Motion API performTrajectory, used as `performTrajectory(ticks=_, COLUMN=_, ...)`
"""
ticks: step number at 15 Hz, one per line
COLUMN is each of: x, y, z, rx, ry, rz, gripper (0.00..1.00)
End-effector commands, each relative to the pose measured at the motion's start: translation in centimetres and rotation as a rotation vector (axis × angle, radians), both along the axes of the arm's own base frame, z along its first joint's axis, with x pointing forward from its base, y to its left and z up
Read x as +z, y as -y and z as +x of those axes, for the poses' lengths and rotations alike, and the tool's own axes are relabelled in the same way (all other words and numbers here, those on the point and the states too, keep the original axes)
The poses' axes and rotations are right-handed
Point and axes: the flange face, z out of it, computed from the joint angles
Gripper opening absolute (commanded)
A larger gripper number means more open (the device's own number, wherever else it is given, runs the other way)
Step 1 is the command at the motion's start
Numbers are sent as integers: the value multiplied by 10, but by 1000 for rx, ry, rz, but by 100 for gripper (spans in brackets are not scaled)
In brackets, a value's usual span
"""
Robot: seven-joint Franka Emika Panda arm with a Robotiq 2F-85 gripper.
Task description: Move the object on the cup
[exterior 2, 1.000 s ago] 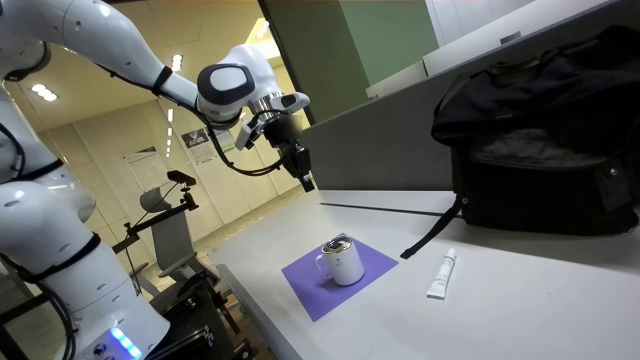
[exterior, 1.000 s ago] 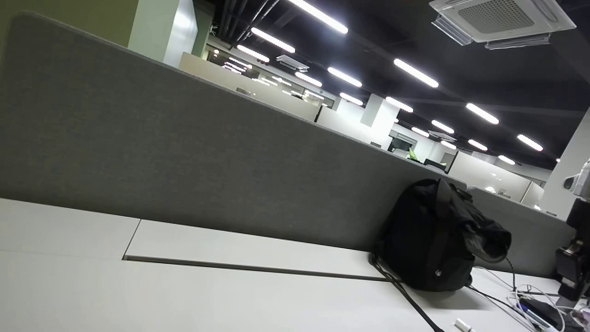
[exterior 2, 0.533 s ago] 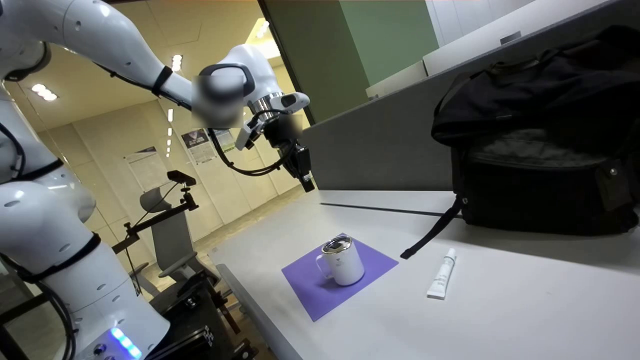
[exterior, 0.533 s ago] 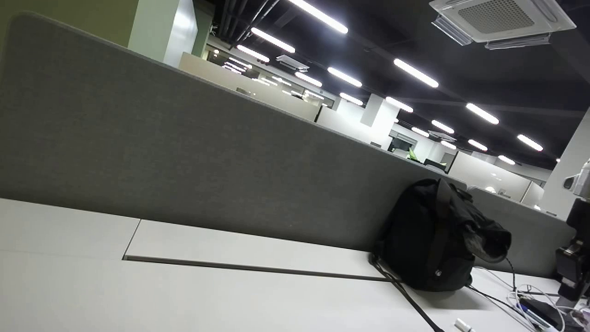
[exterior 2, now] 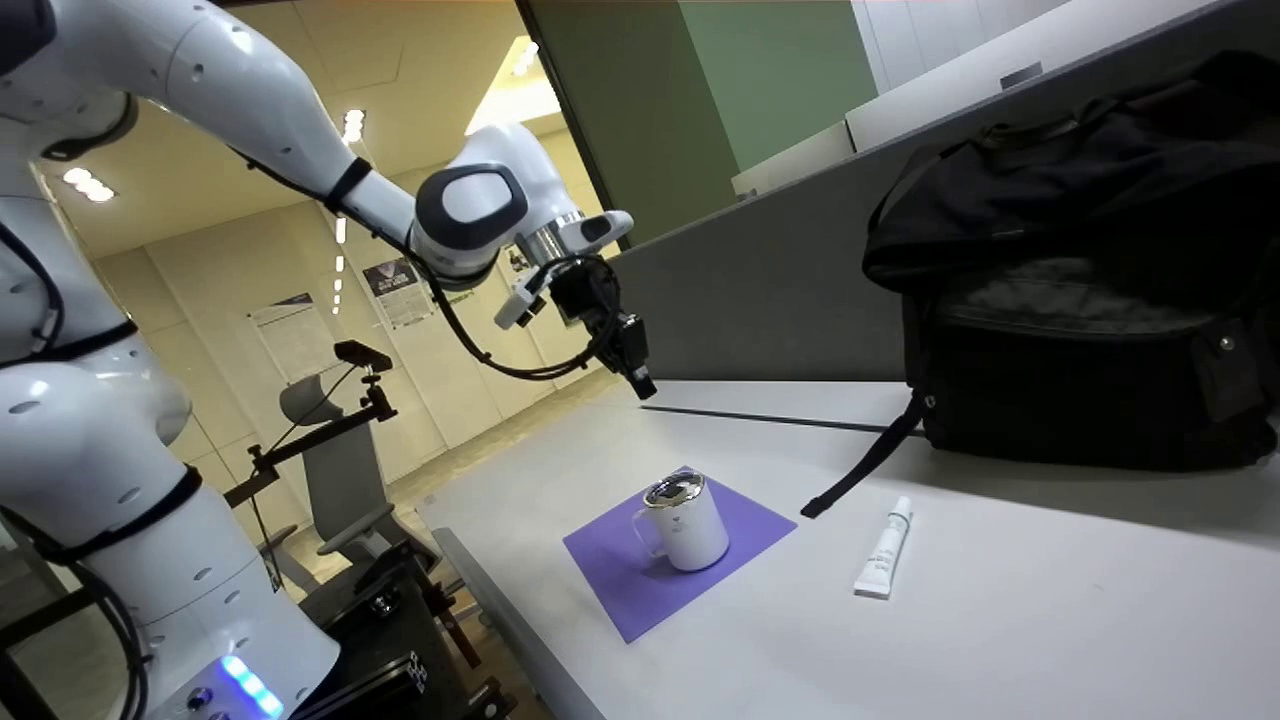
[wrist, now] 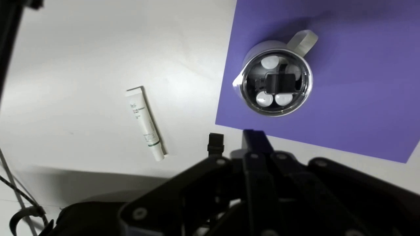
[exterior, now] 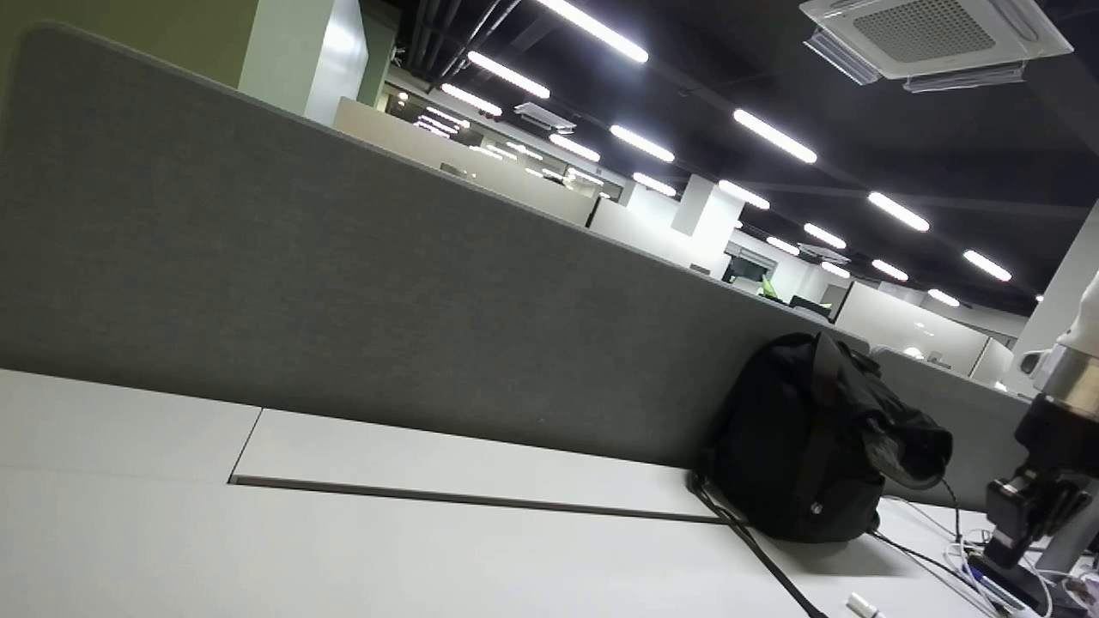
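A white cup (exterior 2: 692, 535) with a handle, a shiny rim and a black and white object on it stands upright on a purple sheet (exterior 2: 622, 585). In the wrist view the cup (wrist: 277, 82) shows from above on the purple sheet (wrist: 361, 111). A white tube (exterior 2: 884, 555) lies on the table beside the sheet; it also shows in the wrist view (wrist: 143, 119). Only its end shows in an exterior view (exterior: 862, 606). My black gripper (exterior 2: 645, 388) is above the table, higher than the cup and apart from it. In the wrist view its fingertips (wrist: 257, 134) are together with nothing between them.
A black bag (exterior 2: 1090, 300) stands against the grey partition (exterior 2: 760, 310), its strap (exterior 2: 862, 465) reaching toward the tube and sheet. Cables and a dark stand base (exterior: 1017, 584) are at the right in an exterior view.
In the last half second the arm and gripper have moved lower, and farther into both exterior views. The cup, sheet, tube and bag have not moved.
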Motion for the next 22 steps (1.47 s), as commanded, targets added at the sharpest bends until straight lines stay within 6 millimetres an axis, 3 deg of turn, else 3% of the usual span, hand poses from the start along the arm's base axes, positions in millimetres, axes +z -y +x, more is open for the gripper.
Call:
performTrajectory(ticks=1, x=-36, y=-5, z=6, rx=1, ry=5, rz=-7, gripper=0)
performTrajectory(ticks=5, x=-82, y=-12, z=6, rx=19, ry=-65, rz=-17, gripper=0)
performTrajectory(ticks=10, x=-115, y=-15, z=8, rx=23, ry=-100, rz=-32, gripper=0)
performTrajectory(ticks=18, x=-135, y=-21, z=15, rx=41, ry=-95, rz=-23, gripper=0)
performTrajectory(ticks=22, x=-135, y=-27, z=12, rx=38, ry=-116, rz=27, gripper=0)
